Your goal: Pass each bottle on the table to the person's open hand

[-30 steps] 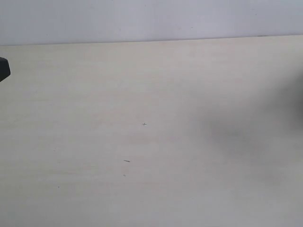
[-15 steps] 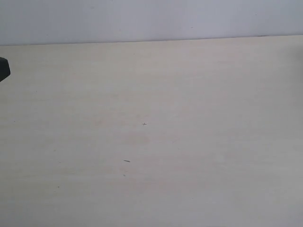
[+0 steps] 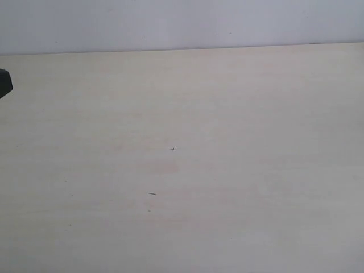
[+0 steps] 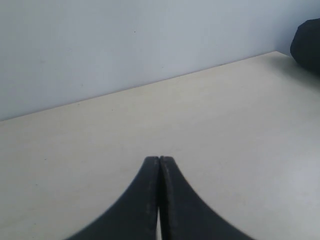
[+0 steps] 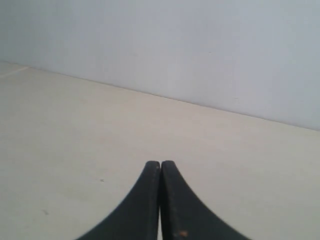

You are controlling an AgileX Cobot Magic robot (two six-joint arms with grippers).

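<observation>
Matt surfaces
The table (image 3: pixel 239 114) is shown in smooth, matt wood grain; the wall (image 3: pixel 170 23) is seen plain and matt; the left gripper (image 4: pixel 159 161) and right gripper (image 5: pixel 160 165) are finished in matt black, faintly grainy.

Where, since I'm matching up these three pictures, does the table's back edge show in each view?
Exterior view: the table's back edge runs nearly level across the upper part.
Left wrist view: the edge crosses slantwise beyond the shut left hand.
Right wrist view: the edge crosses slantwise beyond the shut right hand.
Shared landmark: the plain pale wall rising behind it.
</observation>
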